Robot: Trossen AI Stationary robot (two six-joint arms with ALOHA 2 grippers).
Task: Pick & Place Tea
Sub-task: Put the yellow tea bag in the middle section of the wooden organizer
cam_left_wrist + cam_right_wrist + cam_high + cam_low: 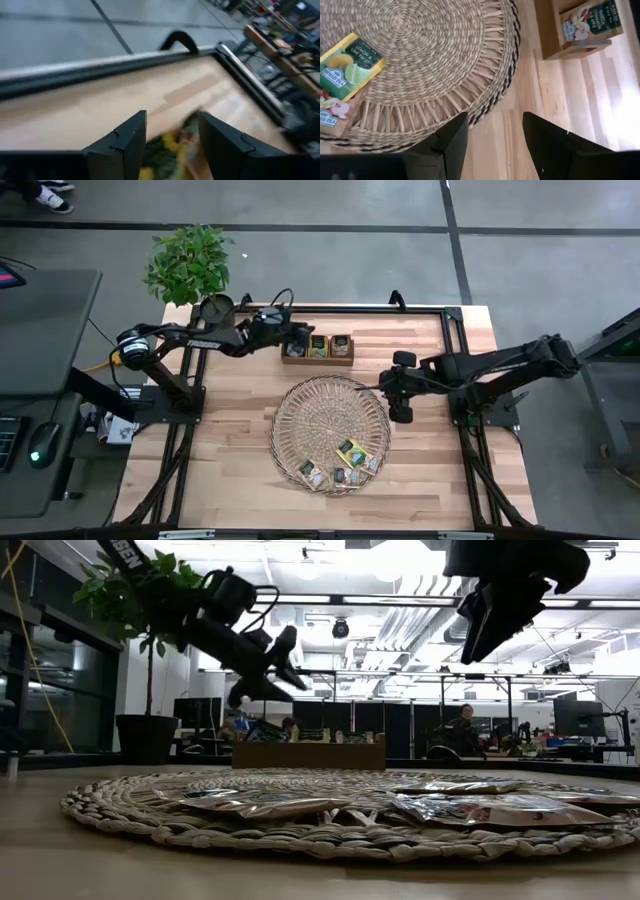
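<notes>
While your left pincer [301, 337] hangs spread over the wooden box [318, 348] near the tabletop's [230, 420] far edge, nothing sits between its fingers [125, 145]; blurred yellow and green sachets show just beneath them in the left wrist view; your right pincer [401, 387] hovers beside the right rim of the round woven tray [330, 430], its fingers [451, 140] likewise spread and holding nothing; the tray lies at the middle of the tabletop, toward the near edge; you can see a handful of tea sachets [345, 463] lying flat on the tray's near-right part, one of them a yellow-green lemon and lime packet [349, 66]; more tea packets [327, 345] stand upright in the box's compartments; a potted plant [192, 268] stands at the far left corner.
</notes>
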